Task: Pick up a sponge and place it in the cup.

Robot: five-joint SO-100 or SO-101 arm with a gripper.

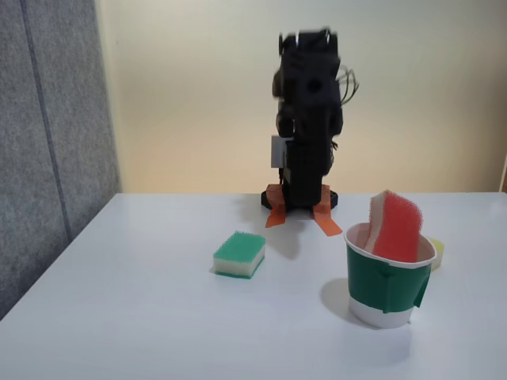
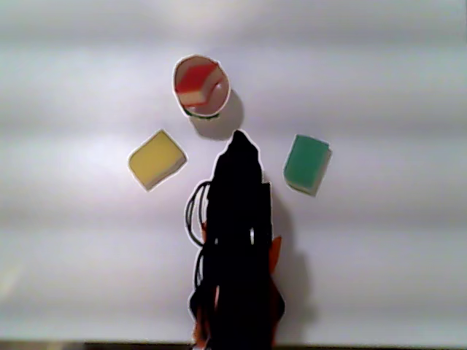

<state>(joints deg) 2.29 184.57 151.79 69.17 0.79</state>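
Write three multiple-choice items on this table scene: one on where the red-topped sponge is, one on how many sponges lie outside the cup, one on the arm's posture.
1. Where is the red sponge?
A. Flat on the table
B. Standing in the cup
C. In the gripper

2. How many sponges lie on the table outside the cup?
A. None
B. Two
C. Four

3. How is the arm posed?
A. Folded up over its base
B. Reaching into the cup
C. Pressing on the green sponge

Answers: 1 B, it sticks up past the rim; 2 B, the green sponge and the yellow sponge; 3 A, it stands behind the items, touching none.
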